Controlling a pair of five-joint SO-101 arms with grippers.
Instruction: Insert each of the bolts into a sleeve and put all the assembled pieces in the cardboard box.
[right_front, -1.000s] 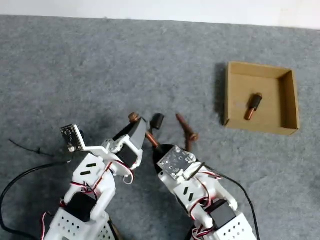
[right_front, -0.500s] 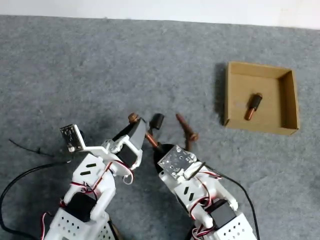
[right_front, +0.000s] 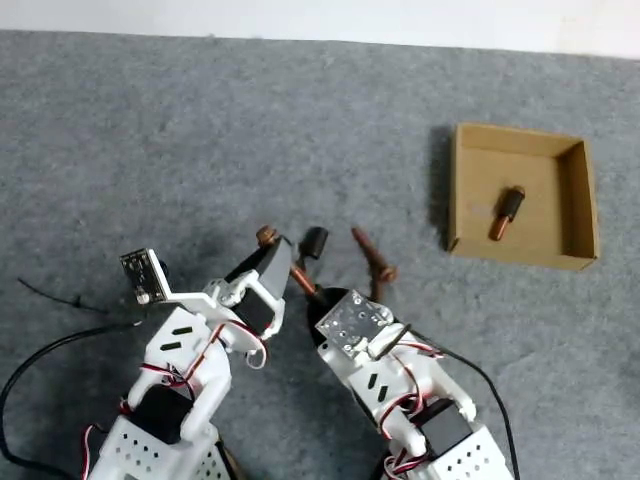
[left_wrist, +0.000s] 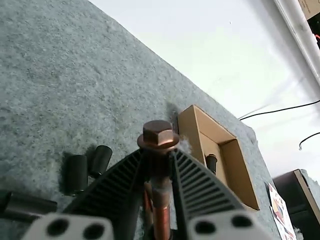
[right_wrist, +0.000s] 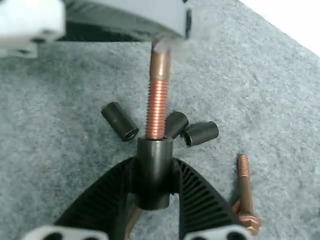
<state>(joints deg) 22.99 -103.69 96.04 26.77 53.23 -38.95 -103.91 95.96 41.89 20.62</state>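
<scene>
My left gripper (left_wrist: 159, 152) is shut on a copper bolt (left_wrist: 158, 136), head up, shaft slanting down between the fingers. In the right wrist view the bolt's threaded tip (right_wrist: 157, 105) meets the mouth of a black sleeve (right_wrist: 155, 172), and my right gripper (right_wrist: 154, 167) is shut on that sleeve. From above, the left gripper (right_front: 282, 262) and right gripper (right_front: 325, 298) stand tip to tip with the bolt (right_front: 296, 275) bridging them. The cardboard box (right_front: 575, 190) at the right holds one assembled piece (right_front: 506, 212).
Loose black sleeves (right_wrist: 120, 121) (right_wrist: 176, 124) (right_wrist: 200, 133) lie on the grey mat just beyond the grippers; one sleeve (right_front: 314, 242) shows from above. Two loose copper bolts (right_front: 370, 255) lie between the grippers and the box. A black cable (right_front: 50, 300) trails at the left.
</scene>
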